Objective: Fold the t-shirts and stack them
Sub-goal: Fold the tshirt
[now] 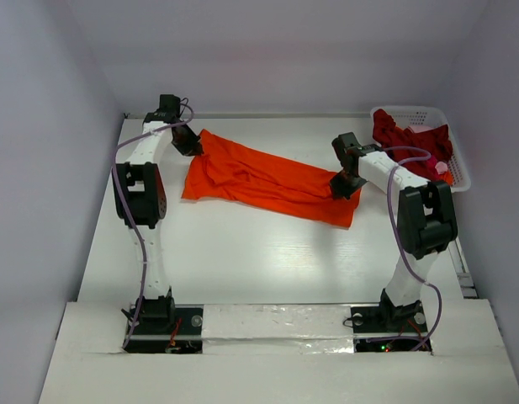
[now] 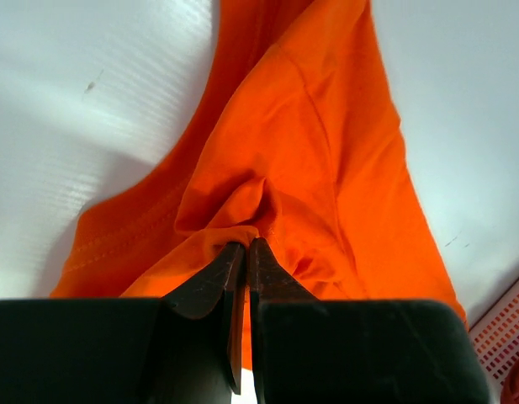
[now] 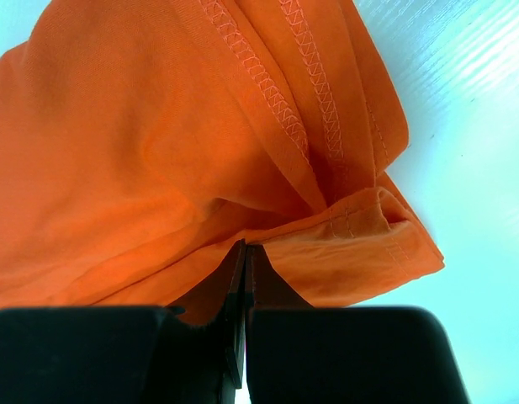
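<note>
matt orange cloth shirt (image 1: 267,181), smooth white table (image 1: 242,252)

Laid on the table (image 1: 242,261), slantwise from far left to nearer right, the first t-shirt (image 1: 267,181), left gripper (image 1: 194,149) on its far-left end, right gripper (image 1: 342,187) on its right end. In the basket (image 1: 458,162) at the far right corner, the second t-shirt (image 1: 404,135).

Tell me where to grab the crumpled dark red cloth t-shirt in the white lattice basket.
Pinch the dark red cloth t-shirt at its raised left bunch, coming straight down: the walls of the white lattice basket likely block sideways approaches.
</note>
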`<action>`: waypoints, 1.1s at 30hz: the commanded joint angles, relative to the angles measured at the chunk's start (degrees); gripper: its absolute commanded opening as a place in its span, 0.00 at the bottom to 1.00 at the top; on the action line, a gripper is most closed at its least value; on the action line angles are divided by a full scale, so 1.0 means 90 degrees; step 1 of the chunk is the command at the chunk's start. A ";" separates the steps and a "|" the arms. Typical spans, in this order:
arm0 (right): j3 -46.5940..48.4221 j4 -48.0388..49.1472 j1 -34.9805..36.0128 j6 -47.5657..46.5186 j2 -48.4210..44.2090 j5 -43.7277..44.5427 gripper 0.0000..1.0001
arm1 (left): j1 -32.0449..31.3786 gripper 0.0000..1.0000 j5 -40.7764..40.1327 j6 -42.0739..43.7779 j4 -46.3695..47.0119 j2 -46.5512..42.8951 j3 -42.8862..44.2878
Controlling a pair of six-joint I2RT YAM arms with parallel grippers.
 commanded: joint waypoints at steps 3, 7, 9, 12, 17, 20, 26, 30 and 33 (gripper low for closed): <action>0.0250 0.0065 -0.0043 -0.0125 0.0049 0.0211 0.00 | 0.0030 0.00 -0.0062 -0.0082 0.0143 0.0103 0.0588; 0.0260 0.0085 -0.0043 -0.0155 0.0059 0.0230 0.00 | 0.0088 0.00 -0.0247 -0.0082 0.0094 0.0113 0.0629; 0.0260 0.0095 -0.0043 -0.0165 0.0059 0.0230 0.00 | 0.0147 0.00 -0.0257 -0.0150 0.0123 0.0093 0.0541; 0.0221 0.0134 -0.0043 -0.0165 0.0068 0.0211 0.00 | 0.0147 0.00 -0.0208 -0.0151 0.0182 0.0161 0.0618; 0.0201 0.0163 -0.0043 -0.0155 0.0059 0.0182 0.00 | 0.0147 0.06 -0.0247 -0.0053 0.0065 0.0201 0.0590; 0.0201 0.0183 -0.0043 -0.0174 0.0059 0.0191 0.00 | 0.0147 0.28 -0.0393 -0.0014 0.0045 0.0103 0.0424; 0.0123 0.0270 -0.0043 -0.0174 0.0068 0.0104 0.00 | 0.0274 0.72 -0.0618 0.0025 0.0055 -0.0121 0.0209; 0.0143 0.0290 -0.0043 -0.0252 0.0059 0.0113 0.00 | 0.0332 0.75 -0.0784 0.0044 0.0036 -0.0452 0.0170; 0.0211 0.0261 -0.0043 -0.0321 0.0049 0.0240 0.00 | 0.0332 0.70 -0.0902 0.0103 0.0084 -0.0968 -0.0005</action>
